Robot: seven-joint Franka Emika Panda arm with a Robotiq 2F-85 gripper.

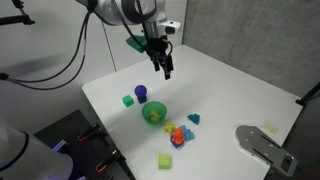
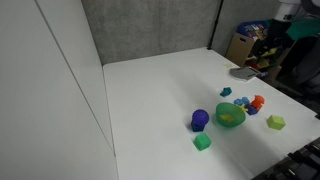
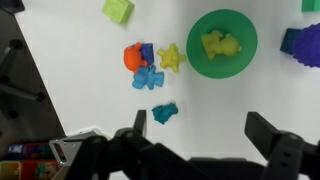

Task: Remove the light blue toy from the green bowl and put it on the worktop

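White worktop [image 1: 235,85] w/ a scatter of small plastic toys; robot arm above it. The gripper [image 1: 164,70] hangs in the air over the worktop and touches nothing. It is well apart from the toys, on the far-edge side of them in an exterior view. In wrist view the gripper [image 3: 200,138] has its two dark fingers [image 3: 268,135] spread wide, w/ nothing btwn them.

The green bowl [image 3: 196,56] stands upright, about mid-worktop in an exterior view [image 1: 147,111]. In it lies a yellow-green toy [image 3: 220,44]. The light blue toy [image 3: 148,78] is not in the bowl. It lies flat on the worktop, just beside an orange piece [image 3: 133,56] and near a yellow star [image 3: 170,57] that sits close to the bowl's rim. Can't tell if the blue & orange pieces touch.

A darker teal piece [image 3: 165,113] lies alone, nearer the gripper. A purple ball [image 1: 141,93] and a green cube [image 1: 127,100] stand on the bowl's other side, twd a worktop corner. A lime cube [image 1: 164,160] sits near the front edge.
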